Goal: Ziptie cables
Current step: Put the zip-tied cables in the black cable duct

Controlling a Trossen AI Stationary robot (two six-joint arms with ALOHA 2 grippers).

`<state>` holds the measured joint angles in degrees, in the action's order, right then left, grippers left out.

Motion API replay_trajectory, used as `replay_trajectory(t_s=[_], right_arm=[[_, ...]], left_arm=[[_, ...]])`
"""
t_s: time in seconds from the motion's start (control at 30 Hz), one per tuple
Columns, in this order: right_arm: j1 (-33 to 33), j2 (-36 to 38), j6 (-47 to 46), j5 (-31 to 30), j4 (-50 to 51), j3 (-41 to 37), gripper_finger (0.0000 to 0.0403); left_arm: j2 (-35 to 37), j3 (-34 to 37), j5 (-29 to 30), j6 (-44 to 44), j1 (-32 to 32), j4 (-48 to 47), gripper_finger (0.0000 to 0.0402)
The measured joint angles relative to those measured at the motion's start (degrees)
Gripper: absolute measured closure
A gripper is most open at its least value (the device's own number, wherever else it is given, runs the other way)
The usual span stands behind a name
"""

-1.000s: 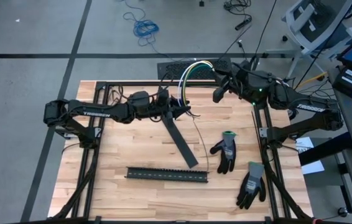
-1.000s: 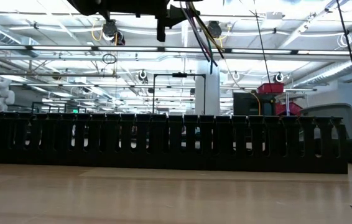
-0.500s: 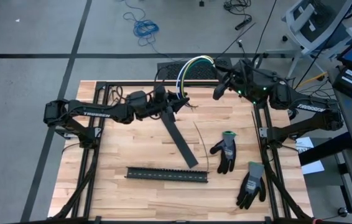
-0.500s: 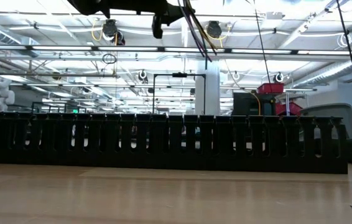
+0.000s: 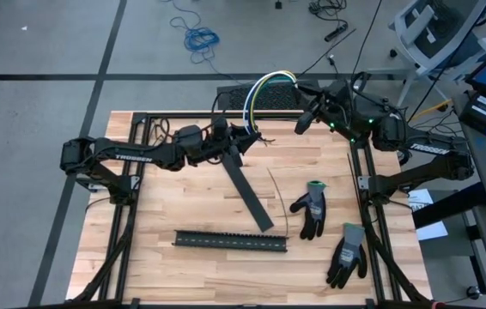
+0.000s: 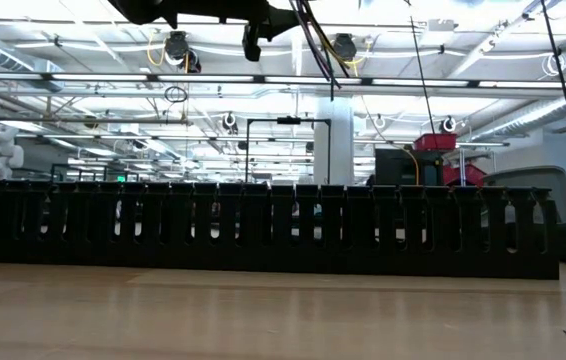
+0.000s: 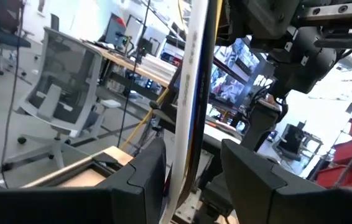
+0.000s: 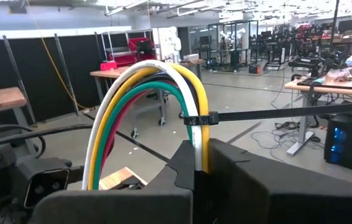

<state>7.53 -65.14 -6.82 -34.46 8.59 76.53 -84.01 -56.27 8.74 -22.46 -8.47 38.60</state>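
White "TROSSEN" lettering (small, just legible) runs along the left arm (image 5: 131, 157).

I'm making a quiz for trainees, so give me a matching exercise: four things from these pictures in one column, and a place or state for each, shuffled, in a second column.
Things:
1. cables
2. black slotted strip
3. gloves
4. zip tie

Places or states:
A. lying flat along the table's near edge
B. arched in the air between the left gripper and the right gripper
C. looped around the bundle, tail sticking out sideways
D. lying on the wood near the right arm's base

Pairs: 1-B, 2-A, 3-D, 4-C
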Motion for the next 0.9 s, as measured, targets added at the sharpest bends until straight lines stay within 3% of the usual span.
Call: replay_trajectory(t_s=[0.53, 0.9], right_arm=[[-0.02, -0.83, -3.59, 1.80, -1.36, 0.00, 0.0403], [-0.02, -1.16, -2.59, 1.56, -4.05, 0.00, 0.0403]], left_arm=[[-0.02, 0.00, 3.31, 2.10, 0.00, 2.28, 0.0252], [-4.72, -0.02, 2.73, 0.47, 0.00, 9.80, 0.0252]])
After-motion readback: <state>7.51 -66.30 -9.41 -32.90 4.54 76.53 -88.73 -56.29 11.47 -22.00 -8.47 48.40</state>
